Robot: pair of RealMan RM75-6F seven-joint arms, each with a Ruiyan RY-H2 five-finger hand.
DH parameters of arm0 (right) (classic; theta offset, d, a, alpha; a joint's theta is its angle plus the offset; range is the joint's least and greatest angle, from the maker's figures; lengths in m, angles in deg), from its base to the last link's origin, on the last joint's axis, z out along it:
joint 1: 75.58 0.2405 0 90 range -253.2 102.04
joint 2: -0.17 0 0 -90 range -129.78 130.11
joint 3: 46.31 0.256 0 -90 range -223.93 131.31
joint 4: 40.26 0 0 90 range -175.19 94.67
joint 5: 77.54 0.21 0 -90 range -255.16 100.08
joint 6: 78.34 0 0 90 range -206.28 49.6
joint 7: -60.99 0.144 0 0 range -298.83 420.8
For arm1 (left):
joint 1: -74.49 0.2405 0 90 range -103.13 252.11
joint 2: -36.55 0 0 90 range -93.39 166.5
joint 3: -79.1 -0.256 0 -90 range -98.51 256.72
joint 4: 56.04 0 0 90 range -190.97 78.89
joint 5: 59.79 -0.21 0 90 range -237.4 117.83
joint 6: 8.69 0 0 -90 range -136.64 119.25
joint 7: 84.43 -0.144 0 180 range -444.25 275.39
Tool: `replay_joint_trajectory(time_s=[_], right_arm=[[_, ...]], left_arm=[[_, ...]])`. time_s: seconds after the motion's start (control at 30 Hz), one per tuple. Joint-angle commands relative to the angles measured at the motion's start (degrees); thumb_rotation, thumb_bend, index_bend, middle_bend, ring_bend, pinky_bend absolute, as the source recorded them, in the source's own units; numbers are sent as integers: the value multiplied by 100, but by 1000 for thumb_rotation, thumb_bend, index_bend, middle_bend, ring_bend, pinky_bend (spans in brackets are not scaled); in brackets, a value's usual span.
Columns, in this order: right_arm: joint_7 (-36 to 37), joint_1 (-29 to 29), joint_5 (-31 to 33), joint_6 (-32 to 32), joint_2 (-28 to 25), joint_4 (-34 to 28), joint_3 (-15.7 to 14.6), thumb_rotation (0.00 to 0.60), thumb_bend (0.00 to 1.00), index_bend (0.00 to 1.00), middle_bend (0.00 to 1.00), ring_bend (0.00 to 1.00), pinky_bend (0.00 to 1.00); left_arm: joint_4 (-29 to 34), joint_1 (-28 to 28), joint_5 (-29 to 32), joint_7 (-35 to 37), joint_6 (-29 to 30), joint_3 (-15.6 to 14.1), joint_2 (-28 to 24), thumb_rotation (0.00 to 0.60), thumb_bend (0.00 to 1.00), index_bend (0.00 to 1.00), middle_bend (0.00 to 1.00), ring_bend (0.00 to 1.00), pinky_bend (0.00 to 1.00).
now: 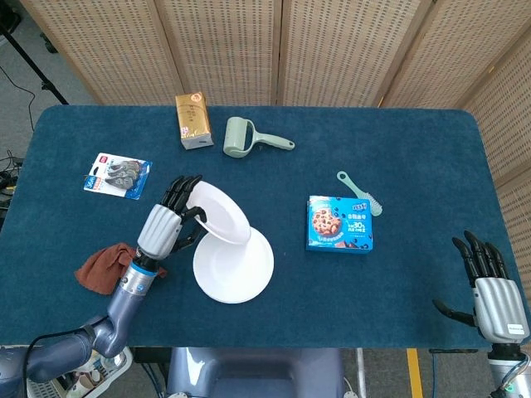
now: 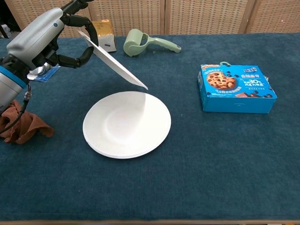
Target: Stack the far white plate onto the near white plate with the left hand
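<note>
Above the near white plate [image 2: 126, 124], which lies flat on the blue table [image 2: 225, 159] as the stacking target, the far white plate [image 2: 112, 58] hangs tilted, low edge nearest it. Left hand [image 2: 44, 40] pinches its raised rim, likely for carrying. Right hand [image 1: 494, 294], well apart, is spread and holds nothing.

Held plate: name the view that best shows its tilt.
Chest view: the held plate appears nearly edge-on in the left hand, sloping down toward the near plate. Head view shows its face from above, hiding the slope.
</note>
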Motion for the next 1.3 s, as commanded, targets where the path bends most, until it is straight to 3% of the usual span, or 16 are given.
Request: replay_joint_trajectory(time_s=[0.03, 0.23, 0.43, 0.83, 0.9, 1.07, 1.3], right_arm=[[2, -2, -2, 8, -1, 2, 2, 600, 0, 0, 0, 0, 0], [-6, 3, -2, -7, 2, -2, -2, 600, 0, 0, 0, 0, 0], [0, 4, 14, -9, -1, 6, 5, 600, 0, 0, 0, 0, 0], [20, -6, -11, 7, -13, 0, -8, 600, 0, 0, 0, 0, 0], [31, -10, -20, 16, -17, -8, -10, 600, 0, 0, 0, 0, 0], [64, -16, -14, 18, -34, -15, -10, 600, 0, 0, 0, 0, 0], [56, -9, -57, 3, -36, -37, -32, 600, 0, 0, 0, 0, 0]], left_arm=[[278, 31, -213, -141, 228, -86, -57, 600, 485, 953, 0, 0, 0], [501, -37, -340, -199, 290, -73, 27, 600, 484, 953, 0, 0, 0], [602, -6, -478, -260, 263, -257, 109, 600, 484, 953, 0, 0, 0], [129, 203, -545, 13, 239, -573, 376, 600, 463, 947, 0, 0, 0], [60, 273, -578, 123, 221, -700, 344, 600, 447, 907, 0, 0, 0], [-59, 480, -631, 478, 190, -1007, 89, 600, 380, 702, 0, 0, 0], [-35, 581, -617, 647, -196, -1307, -301, 600, 317, 531, 0, 0, 0]])
